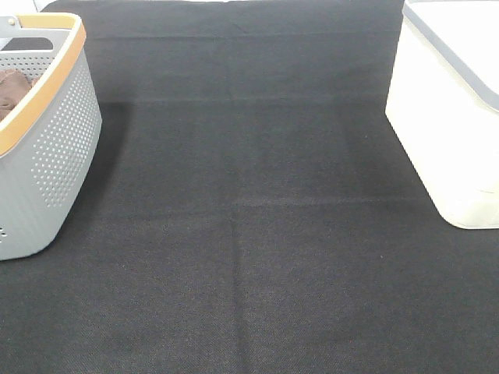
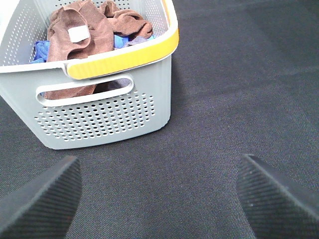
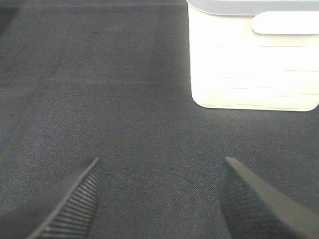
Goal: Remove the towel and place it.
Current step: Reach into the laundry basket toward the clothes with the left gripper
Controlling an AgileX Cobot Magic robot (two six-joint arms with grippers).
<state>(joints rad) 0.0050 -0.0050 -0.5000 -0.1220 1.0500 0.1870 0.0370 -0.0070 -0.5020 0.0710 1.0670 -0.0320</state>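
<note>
The towel, reddish-brown with a small white tag, lies bunched in the grey perforated basket against its near wall, and part of it shows through the handle slot. A second brown cloth and a blue cloth lie beside it. In the high view the basket stands at the far left and a bit of brown cloth shows inside. My left gripper is open and empty, short of the basket above the mat. My right gripper is open and empty, short of the white bin. Neither gripper shows in the high view.
A white bin with a grey rim stands at the right edge; it also shows in the right wrist view. A black fabric mat covers the table between basket and bin. The basket has a yellow rim.
</note>
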